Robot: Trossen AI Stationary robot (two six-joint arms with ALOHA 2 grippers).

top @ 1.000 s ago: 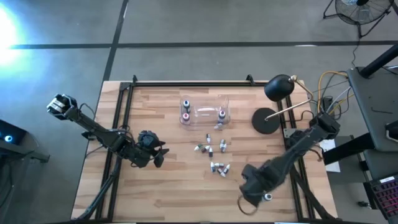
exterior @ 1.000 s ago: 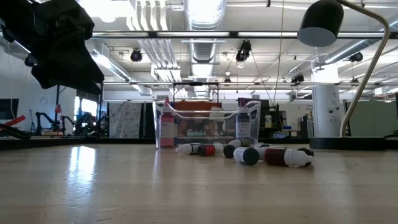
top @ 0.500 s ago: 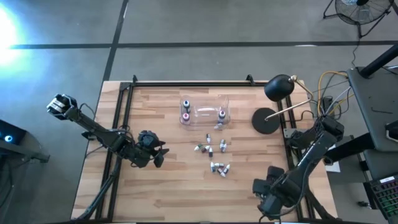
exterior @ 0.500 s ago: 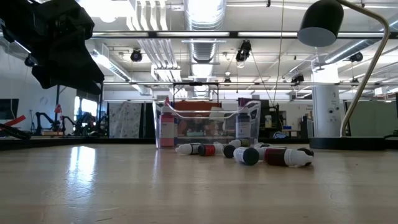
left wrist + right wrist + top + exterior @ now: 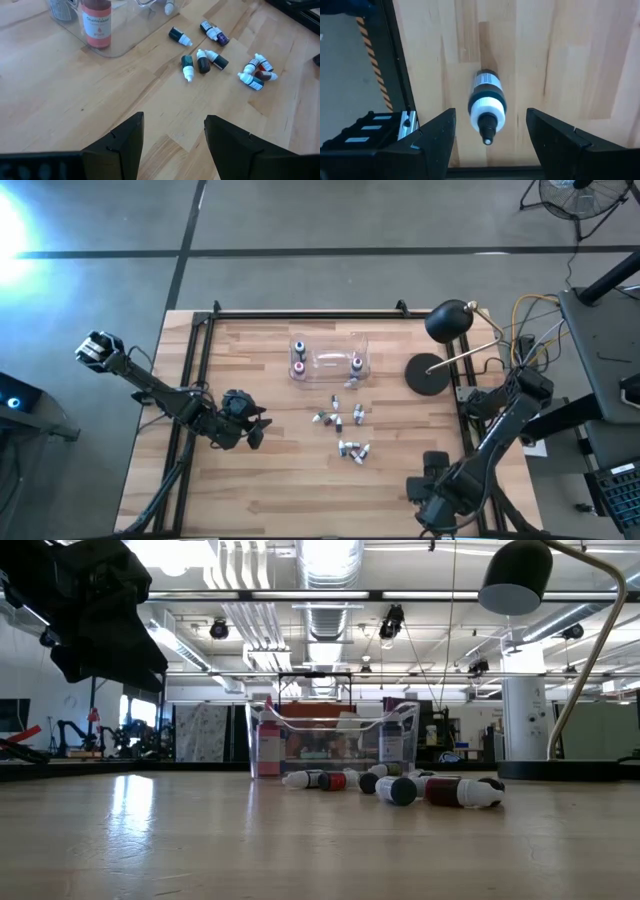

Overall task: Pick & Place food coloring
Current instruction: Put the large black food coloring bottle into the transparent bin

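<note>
Bottle axis: food coloring bottle [image 5: 486,105] stands upright on the worktop [image 5: 560,60], black nozzle toward the right pincer [image 5: 487,137].
Look: dark body, white collar.
Right pincer: open, empty.
Left pincer [image 5: 172,137]: open, empty.

One camera looks straight down on the whole table [image 5: 260,480], one sits at table-top level facing across it into the room, and two close wrist cameras look down at the wood, the first three sharing the clear box [image 5: 330,358] and scattered bottles [image 5: 340,420].
</note>
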